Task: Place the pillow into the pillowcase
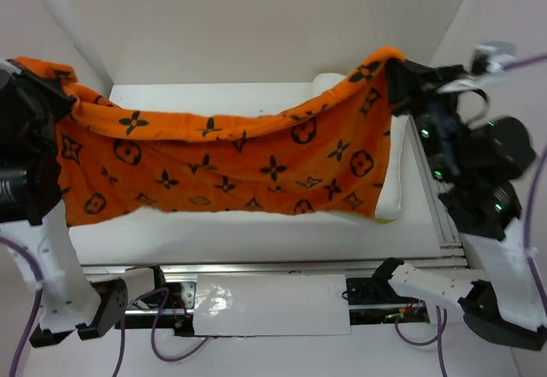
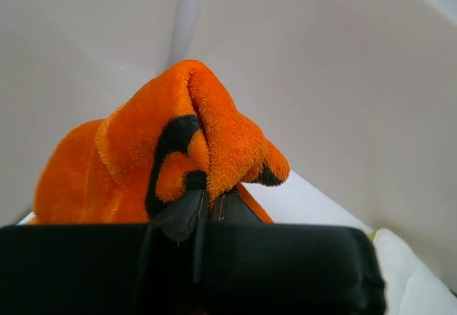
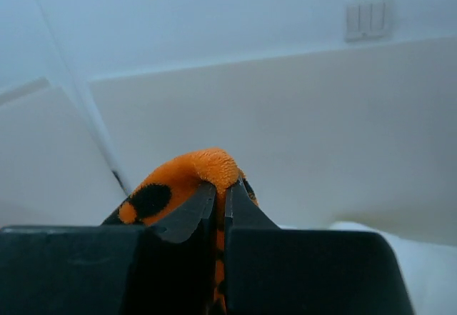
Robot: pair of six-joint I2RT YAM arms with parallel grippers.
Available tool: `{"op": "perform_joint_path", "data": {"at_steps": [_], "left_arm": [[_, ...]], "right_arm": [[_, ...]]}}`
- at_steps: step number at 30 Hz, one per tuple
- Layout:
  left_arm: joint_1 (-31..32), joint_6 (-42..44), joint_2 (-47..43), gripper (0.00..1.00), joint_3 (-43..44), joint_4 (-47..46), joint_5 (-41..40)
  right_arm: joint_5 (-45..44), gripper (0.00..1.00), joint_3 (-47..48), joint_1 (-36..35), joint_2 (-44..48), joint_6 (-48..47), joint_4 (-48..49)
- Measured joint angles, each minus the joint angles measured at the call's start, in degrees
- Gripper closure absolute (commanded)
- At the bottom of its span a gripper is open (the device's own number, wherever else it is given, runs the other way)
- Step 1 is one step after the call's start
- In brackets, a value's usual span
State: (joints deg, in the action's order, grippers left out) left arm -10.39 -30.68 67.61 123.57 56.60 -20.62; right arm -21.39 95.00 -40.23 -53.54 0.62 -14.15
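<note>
The orange pillowcase [image 1: 231,163] with dark brown motifs hangs stretched between my two grippers above the table. My left gripper [image 1: 34,82] is shut on its left top corner [image 2: 193,136]. My right gripper [image 1: 400,73] is shut on its right top corner [image 3: 203,176]. The white pillow [image 1: 395,159] lies on the table behind and under the case; only its right end and a strip [image 1: 329,80] near the top show. A pale yellow seam [image 1: 385,217] peeks out at its lower right corner. The rest of the pillow is hidden by the case.
White enclosure walls [image 1: 256,18] stand close behind and at both sides. A metal rail [image 1: 256,268] runs along the table's near edge, with the arm bases and purple cables [image 1: 162,334] below it. The white table surface [image 1: 214,236] shows in front of the case.
</note>
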Motion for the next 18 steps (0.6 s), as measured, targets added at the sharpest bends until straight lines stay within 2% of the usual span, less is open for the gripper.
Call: {"op": "perform_joint_path", "data": {"at_steps": [2,6,9,12,15,18], "left_arm": [[0.0,0.5,2.2,1.0,0.3,0.1,3.0],[0.0,0.8,14.9,1.0,2.9,-0.3,8.8],[-0.4,0.9,30.0,1.0,11.2,0.0,13.0],[-1.5,0.7,42.2,1.0,20.4,-2.2,18.0],[-3.7,0.4,43.2,1.0,18.0,-6.9,22.3],[-5.9,0.3,39.5,1.0,16.3,-9.6,23.6]], "right_arm": [[-2.1,1.0,1.0,0.3,-4.9,-0.7,-0.6],[-1.3,1.0,3.8,4.9,-19.3,-1.6,-2.4],[7.8,1.0,11.4,14.4,-35.3,0.0,-4.9],[18.7,1.0,27.1,24.9,-52.4,4.5,-6.7],[26.1,1.0,44.0,31.4,-65.2,9.0,-7.5],[30.9,1.0,43.3,33.9,-64.7,11.4,-5.5]]}}
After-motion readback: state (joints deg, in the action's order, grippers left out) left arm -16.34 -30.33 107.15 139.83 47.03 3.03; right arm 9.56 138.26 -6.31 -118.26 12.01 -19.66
